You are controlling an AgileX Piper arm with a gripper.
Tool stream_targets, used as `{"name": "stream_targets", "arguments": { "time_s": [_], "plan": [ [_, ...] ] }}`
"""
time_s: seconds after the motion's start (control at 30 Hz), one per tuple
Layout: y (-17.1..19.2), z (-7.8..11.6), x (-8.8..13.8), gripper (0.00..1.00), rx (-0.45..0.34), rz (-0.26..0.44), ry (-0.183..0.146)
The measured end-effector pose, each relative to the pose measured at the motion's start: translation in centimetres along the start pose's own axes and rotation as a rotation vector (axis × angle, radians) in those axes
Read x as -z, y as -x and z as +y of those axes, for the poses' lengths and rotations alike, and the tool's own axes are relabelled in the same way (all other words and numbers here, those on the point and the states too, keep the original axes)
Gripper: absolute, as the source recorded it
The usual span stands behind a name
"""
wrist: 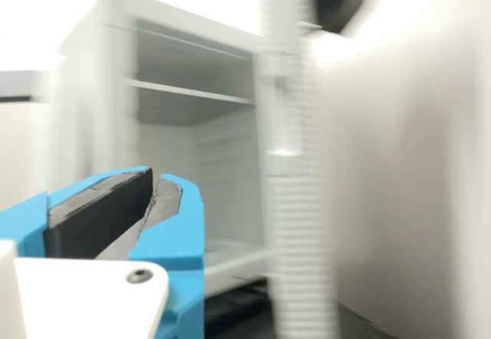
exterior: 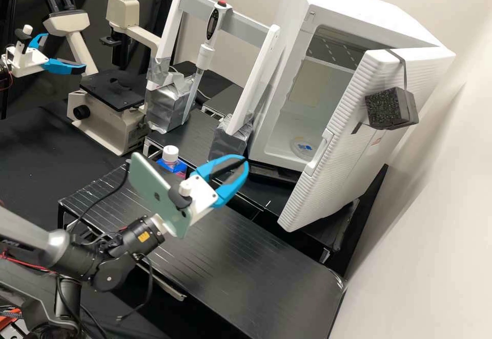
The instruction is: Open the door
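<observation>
White gripper with bright blue fingers (exterior: 247,159), its tips brought together, over a black slatted platform (exterior: 266,267); large white box-shaped refrigerator (exterior: 293,6), its pale interior exposed beyond the tips; white ribbed rectangular door (exterior: 348,149), swung out from the cabinet, on the side toward the pale wall (exterior: 435,216), apart from the fingers; black cuboid foam block (exterior: 384,109), strapped against the door's outer face; slim white handle (exterior: 320,152), along the door's free edge; round clear dish (exterior: 299,147), on the cabinet floor.
</observation>
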Motion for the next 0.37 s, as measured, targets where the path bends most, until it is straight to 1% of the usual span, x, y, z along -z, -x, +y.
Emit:
{"name": "stream_targets", "arguments": {
  "time_s": [0.07, 0.13, 0.23, 0.3, 0.37],
  "plan": [
    [0.8, -1.0, 0.9, 1.00, 0.049, 0.065, -0.003],
    [1.3, -1.5, 1.5, 1.00, 0.073, 0.104, -0.016],
    [1.4, -2.0, 2.2, 1.00, 0.098, 0.153, -0.058],
    [1.4, -2.2, 2.6, 1.00, 0.117, 0.179, -0.078],
    [1.4, -2.6, 2.6, 1.00, 0.144, 0.188, -0.097]
  ]
}}
